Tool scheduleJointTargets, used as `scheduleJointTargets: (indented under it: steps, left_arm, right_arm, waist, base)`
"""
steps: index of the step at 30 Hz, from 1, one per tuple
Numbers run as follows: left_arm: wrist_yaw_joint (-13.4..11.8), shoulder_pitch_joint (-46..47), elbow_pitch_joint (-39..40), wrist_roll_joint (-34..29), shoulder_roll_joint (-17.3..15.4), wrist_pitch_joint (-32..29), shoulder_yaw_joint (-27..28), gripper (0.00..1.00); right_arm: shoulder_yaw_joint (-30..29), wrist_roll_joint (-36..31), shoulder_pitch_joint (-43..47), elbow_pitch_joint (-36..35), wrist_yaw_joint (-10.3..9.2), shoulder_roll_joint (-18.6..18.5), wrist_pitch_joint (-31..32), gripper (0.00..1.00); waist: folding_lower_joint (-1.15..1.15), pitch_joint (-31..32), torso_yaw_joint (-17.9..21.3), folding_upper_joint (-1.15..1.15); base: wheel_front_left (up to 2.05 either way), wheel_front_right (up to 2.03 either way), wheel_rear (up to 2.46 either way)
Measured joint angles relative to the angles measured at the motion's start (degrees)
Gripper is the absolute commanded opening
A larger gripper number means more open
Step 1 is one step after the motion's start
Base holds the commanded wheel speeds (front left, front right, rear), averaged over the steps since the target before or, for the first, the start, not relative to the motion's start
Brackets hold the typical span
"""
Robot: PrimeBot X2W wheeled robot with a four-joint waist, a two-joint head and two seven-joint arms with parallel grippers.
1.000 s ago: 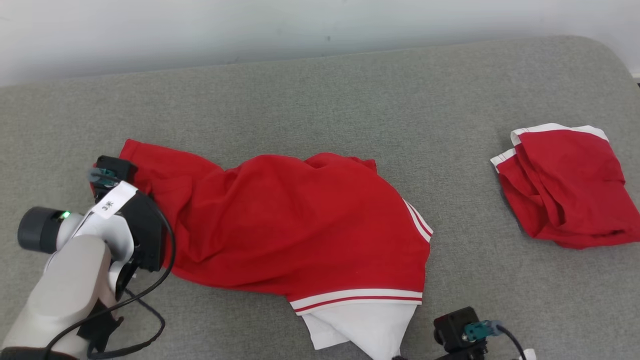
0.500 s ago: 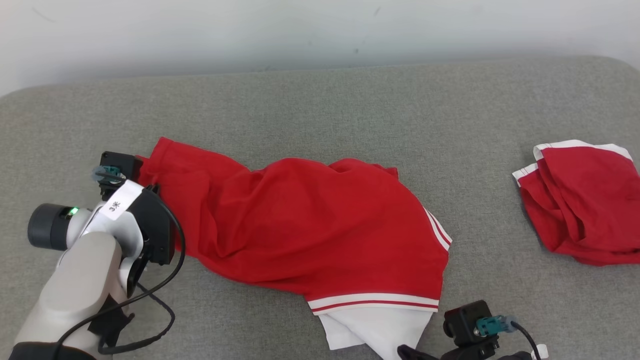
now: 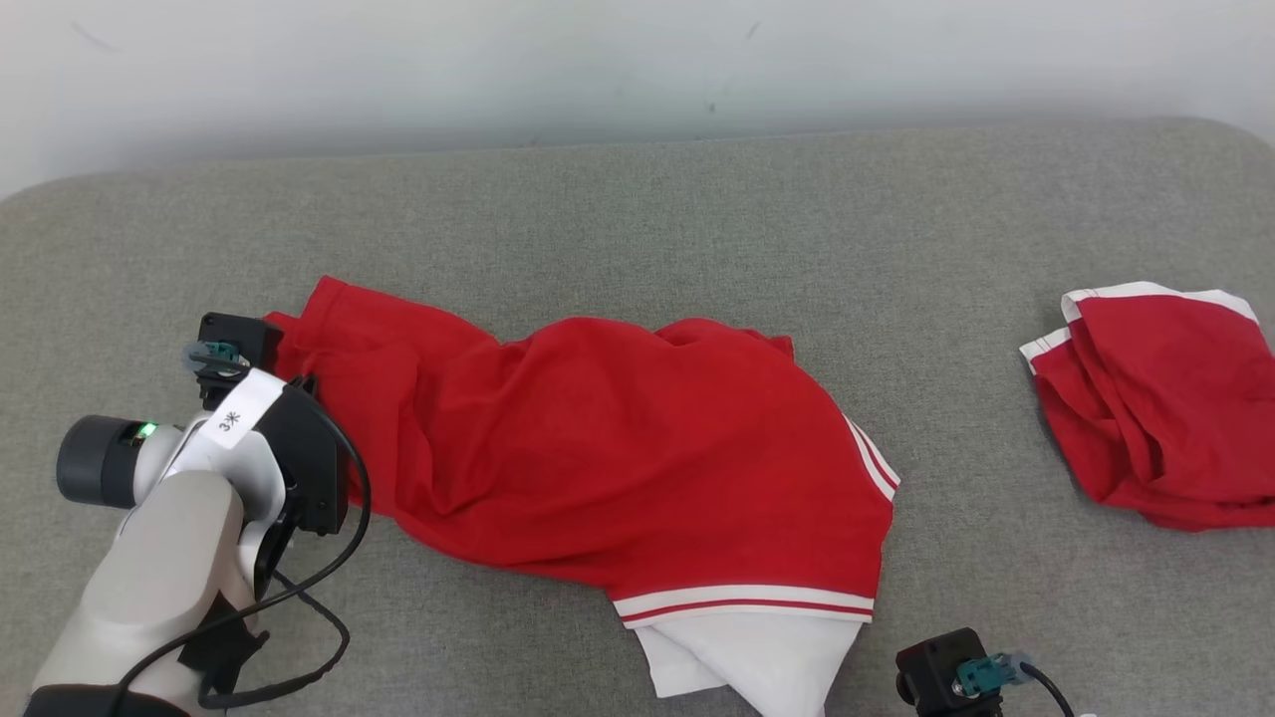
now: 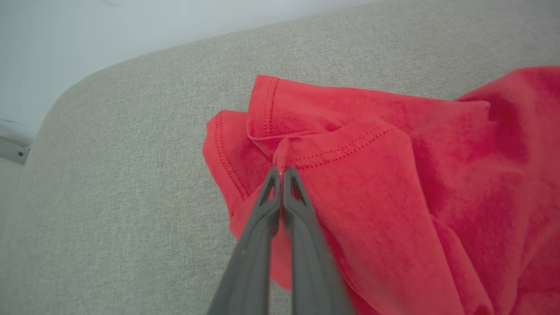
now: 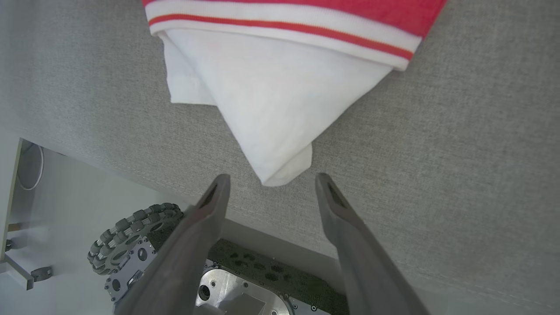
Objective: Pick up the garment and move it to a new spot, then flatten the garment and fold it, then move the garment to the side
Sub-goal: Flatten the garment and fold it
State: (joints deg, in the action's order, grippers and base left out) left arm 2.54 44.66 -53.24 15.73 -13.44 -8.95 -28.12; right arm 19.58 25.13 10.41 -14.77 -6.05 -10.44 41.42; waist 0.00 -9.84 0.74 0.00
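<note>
The garment (image 3: 618,458) is a red shirt with white-striped trim and a white part at its near end, lying crumpled on the grey cushion (image 3: 637,219). In the left wrist view my left gripper (image 4: 280,171) is shut on a stitched hem fold of the garment (image 4: 393,175) at its left end. My left wrist (image 3: 269,438) sits over that end in the head view. My right gripper (image 5: 270,179) is open, and the white corner of the garment (image 5: 271,96) lies just beyond its fingertips, not held. The right wrist (image 3: 946,677) sits at the bottom edge.
A second red garment with white trim (image 3: 1155,398) lies bunched at the cushion's right. A pale wall runs behind the cushion. In the right wrist view the cushion's front edge is close, with my wheeled base (image 5: 131,236) below it.
The right gripper has opened and let go of the white corner, and its wrist has drawn back toward the bottom edge. The head camera shifted. The left gripper keeps its hold.
</note>
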Motion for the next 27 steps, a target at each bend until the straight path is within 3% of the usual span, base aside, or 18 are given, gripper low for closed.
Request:
scheduleJointTargets:
  steps: [3, 4, 5, 6, 27]
  left_arm:
    - [0.01, 0.01, -0.11, 0.0, 0.12, 0.36, -0.05, 0.0]
    - [0.01, 0.01, -0.11, 0.0, 0.25, 0.42, -0.09, 0.3]
    - [0.02, 0.02, -0.18, 0.0, 0.35, 0.47, -0.11, 0.78]
    - [0.01, 0.02, -0.16, 0.01, 0.52, 0.6, -0.11, 1.0]
    - [0.1, 1.72, -2.29, -0.01, 0.67, 2.49, -0.36, 1.0]
  right_arm:
    - [-0.48, -0.04, -0.02, 0.08, -0.03, 0.19, 0.0, 1.0]
    - [-0.67, -0.04, -0.02, 0.11, -0.08, 0.33, -0.01, 1.0]
    - [-0.7, -0.04, -0.19, 0.41, -0.08, 0.49, -0.01, 1.0]
    - [-0.79, -0.05, -0.25, 0.49, -0.09, 0.63, -0.02, 1.0]
    - [0.89, -1.02, -1.91, 5.2, -0.51, 2.78, 0.0, 1.0]
  waist:
    - [0.0, -0.31, -0.06, 0.0]
    - [0.0, -0.47, -0.11, 0.0]
    - [0.0, -0.64, -0.18, 0.0]
    - [0.0, -0.79, -0.26, 0.0]
    - [0.0, -3.09, -1.63, 0.0]
  base:
    - [0.0, 0.0, 0.0]
    - [0.0, 0.0, 0.0]
    - [0.0, 0.0, 0.0]
    - [0.0, 0.0, 0.0]
    - [0.0, 0.0, 0.0]
